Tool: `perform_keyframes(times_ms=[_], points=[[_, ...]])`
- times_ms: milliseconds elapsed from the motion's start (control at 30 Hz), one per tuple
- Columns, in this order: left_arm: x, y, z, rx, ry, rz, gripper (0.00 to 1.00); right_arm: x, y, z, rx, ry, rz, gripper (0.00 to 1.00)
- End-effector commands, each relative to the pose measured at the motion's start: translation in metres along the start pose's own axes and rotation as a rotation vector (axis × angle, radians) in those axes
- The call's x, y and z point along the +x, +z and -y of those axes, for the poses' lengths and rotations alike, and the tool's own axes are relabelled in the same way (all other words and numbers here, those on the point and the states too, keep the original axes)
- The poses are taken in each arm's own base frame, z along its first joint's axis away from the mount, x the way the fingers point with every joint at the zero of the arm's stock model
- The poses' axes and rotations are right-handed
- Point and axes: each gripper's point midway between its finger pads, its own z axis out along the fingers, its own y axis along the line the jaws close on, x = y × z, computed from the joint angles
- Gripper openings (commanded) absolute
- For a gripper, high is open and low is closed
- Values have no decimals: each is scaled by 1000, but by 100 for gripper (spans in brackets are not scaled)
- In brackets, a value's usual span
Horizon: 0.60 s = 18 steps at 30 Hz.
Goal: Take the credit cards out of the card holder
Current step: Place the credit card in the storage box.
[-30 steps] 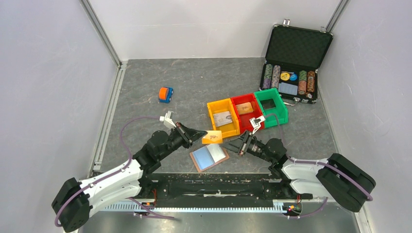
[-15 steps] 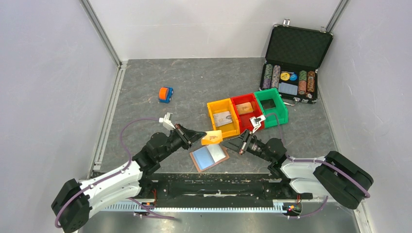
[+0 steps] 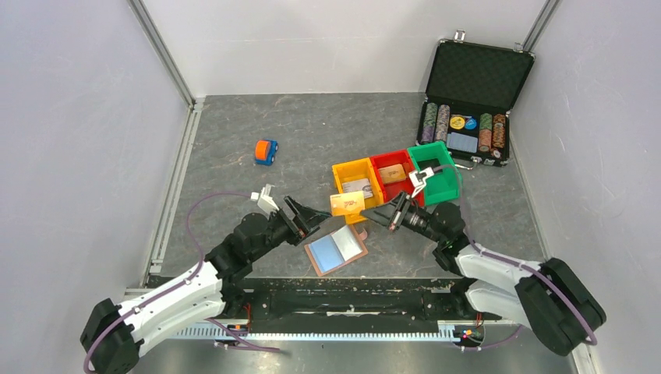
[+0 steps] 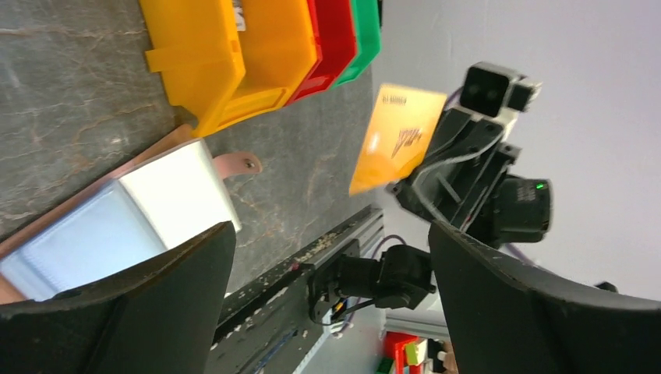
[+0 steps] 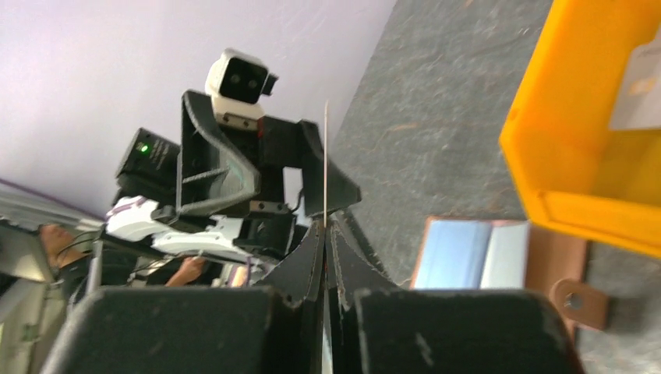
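Right, from above: the right gripper (image 3: 368, 216) pinches an orange card (image 3: 347, 203) up off the desk (image 3: 234, 140), near the yellow bin (image 3: 337, 178); the left gripper (image 3: 314, 219) gapes wide just beside it. The card holder (image 3: 337, 249) lies open, nearer the bases. Left wrist: the orange card hangs past the card holder, the red bin (image 4: 331, 39) behind. Right wrist: orange card edge-on, the left gripper facing it.
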Motion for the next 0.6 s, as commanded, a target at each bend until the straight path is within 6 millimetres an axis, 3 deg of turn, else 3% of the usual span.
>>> perform_keyframes(times_ms=[0,167,433,567], points=[[-11,-4,10,-45,166,13,100,-22,2,8,99,-164,-42,0],[-27,-14,-1,-222,382,-1,100,-65,-12,32,276,-281,-38,0],[-68,-43,0,-448,730,5,100,-139,-58,67,527,-336,26,0],[-84,-55,-2,-515,843,21,100,-157,-71,82,644,-337,-2,0]])
